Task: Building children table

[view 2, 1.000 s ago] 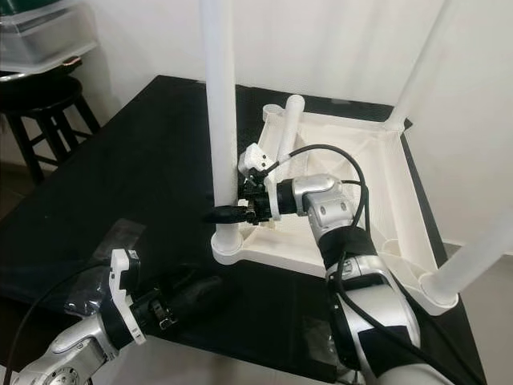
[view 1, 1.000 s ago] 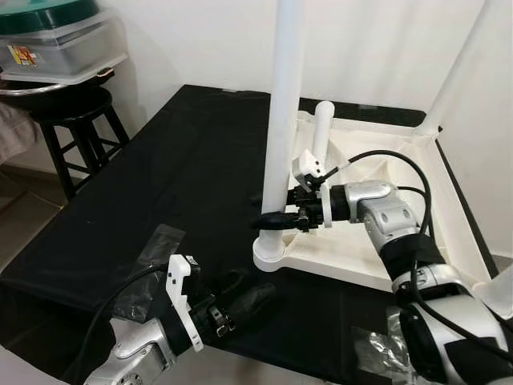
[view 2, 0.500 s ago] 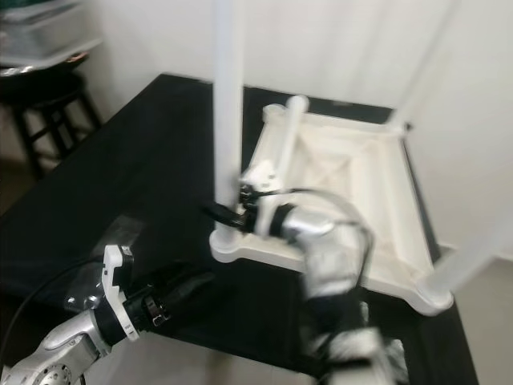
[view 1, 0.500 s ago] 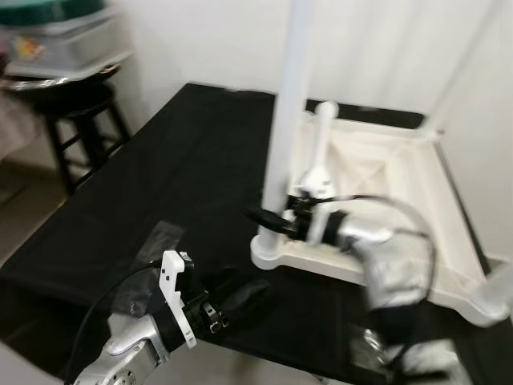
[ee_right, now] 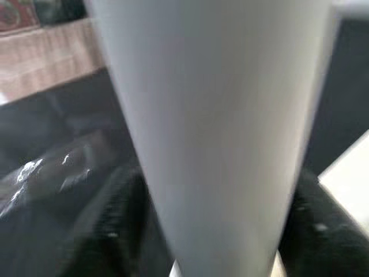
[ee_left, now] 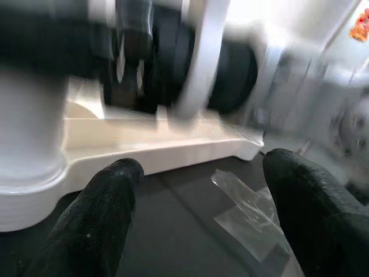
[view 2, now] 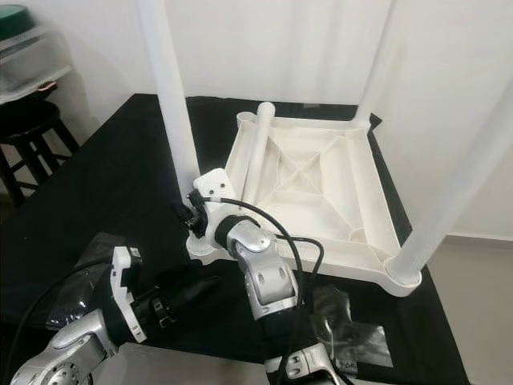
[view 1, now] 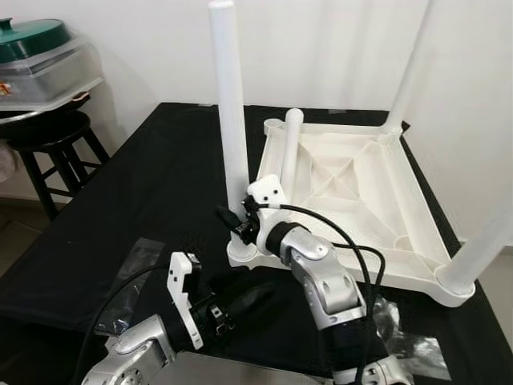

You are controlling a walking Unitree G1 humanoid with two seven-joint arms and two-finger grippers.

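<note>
A white children's table top (view 1: 353, 172) lies upside down on the black table (view 1: 160, 184). Three white legs stand up from its corners: near left (view 1: 230, 120), far right (view 1: 409, 72) and near right (view 1: 489, 241). A loose leg (view 1: 288, 152) leans inside the top. My right gripper (view 1: 232, 218) is shut around the base of the near-left leg (ee_right: 219, 133), which sits between its dark fingers (ee_right: 115, 231). Low at the front, my left gripper (view 1: 250, 300) is open and empty, pointing at the same corner (ee_left: 34, 179).
Crumpled clear plastic bags lie on the black cloth at the front left (view 1: 132, 269) and front right (view 1: 409, 341). A black stool (view 1: 48, 136) carrying a green-lidded container (view 1: 40, 48) stands to the left. A white wall is close behind and to the right.
The whole view has shifted and sharpened after blur, so the camera moved. My right gripper stays at the near-left leg's base with its arm bent differently. The left gripper holds its place.
</note>
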